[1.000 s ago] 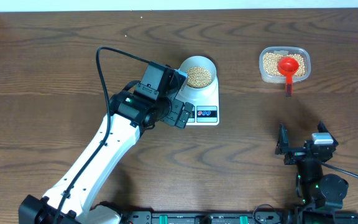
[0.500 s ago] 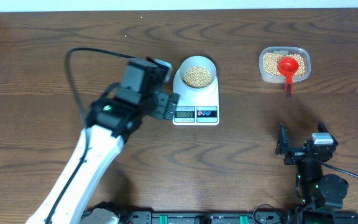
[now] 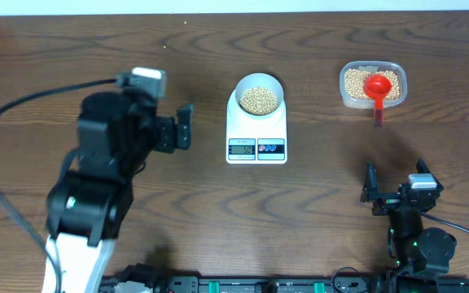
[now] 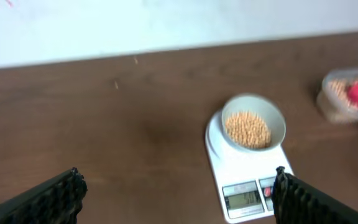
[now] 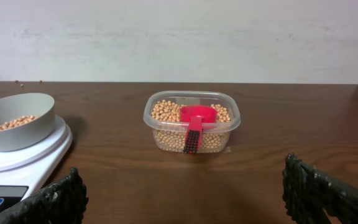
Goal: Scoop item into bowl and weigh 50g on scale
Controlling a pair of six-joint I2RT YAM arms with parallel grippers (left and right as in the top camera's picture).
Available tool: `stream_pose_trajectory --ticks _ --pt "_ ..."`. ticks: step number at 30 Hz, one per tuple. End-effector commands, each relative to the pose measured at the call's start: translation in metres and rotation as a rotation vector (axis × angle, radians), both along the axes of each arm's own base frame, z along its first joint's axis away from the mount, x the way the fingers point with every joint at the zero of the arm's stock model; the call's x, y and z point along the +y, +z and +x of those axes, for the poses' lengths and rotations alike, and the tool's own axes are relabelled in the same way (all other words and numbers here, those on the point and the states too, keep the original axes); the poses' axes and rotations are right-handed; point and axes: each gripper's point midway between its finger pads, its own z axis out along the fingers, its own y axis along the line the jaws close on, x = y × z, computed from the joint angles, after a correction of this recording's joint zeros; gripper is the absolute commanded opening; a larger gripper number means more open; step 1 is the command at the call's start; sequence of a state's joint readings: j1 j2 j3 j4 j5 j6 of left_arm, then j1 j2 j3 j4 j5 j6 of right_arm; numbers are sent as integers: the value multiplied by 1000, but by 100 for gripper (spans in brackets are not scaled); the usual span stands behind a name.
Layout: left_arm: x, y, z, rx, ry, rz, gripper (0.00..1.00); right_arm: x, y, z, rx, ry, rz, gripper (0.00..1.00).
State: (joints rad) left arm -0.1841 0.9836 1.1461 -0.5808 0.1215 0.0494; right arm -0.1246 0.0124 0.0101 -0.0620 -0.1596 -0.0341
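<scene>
The pale grey-blue bowl (image 3: 273, 85) stands on the white scale (image 3: 243, 130) and holds beige beans (image 3: 260, 99). My left gripper (image 3: 169, 130) is open and empty, raised to the left of the scale and apart from it. In the left wrist view, the bowl (image 4: 277, 122) and scale (image 4: 238, 171) lie ahead on the right, between my open gripper's (image 4: 179, 190) fingers; the display is blurred. My right gripper (image 3: 395, 185) is open and empty at the front right. Its view shows the bowl (image 5: 23, 127) and scale (image 5: 36, 155) at the left.
A clear plastic tub (image 3: 347, 94) of beans stands at the back right with a red scoop (image 3: 377, 88) resting in it. The tub (image 5: 166, 134) and scoop (image 5: 196, 117) lie straight ahead of my right gripper (image 5: 182, 193). The tub also shows blurred in the left wrist view (image 4: 331, 106).
My left arm has drawn back to the left, away from the scale's front edge, and its gripper now hangs apart from it. The right arm, bowl and tub have not moved.
</scene>
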Motion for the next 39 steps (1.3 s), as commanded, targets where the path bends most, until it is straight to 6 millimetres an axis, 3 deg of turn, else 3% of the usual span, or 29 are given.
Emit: stream_pose_trajectory --ticks 1,11,18,39 --pt "11 -4 -16 -58 14 -24 98 1 -1 0 -2 4 -8 99" --pt "45 -19 -52 -362 113 -55 98 1 -1 0 -2 4 -8 99" --pt "60 -54 -67 -438 170 -47 98 1 -1 0 -1 4 -8 99" --pt "66 -129 -68 -531 194 -37 98 1 -1 0 -2 4 -8 99"
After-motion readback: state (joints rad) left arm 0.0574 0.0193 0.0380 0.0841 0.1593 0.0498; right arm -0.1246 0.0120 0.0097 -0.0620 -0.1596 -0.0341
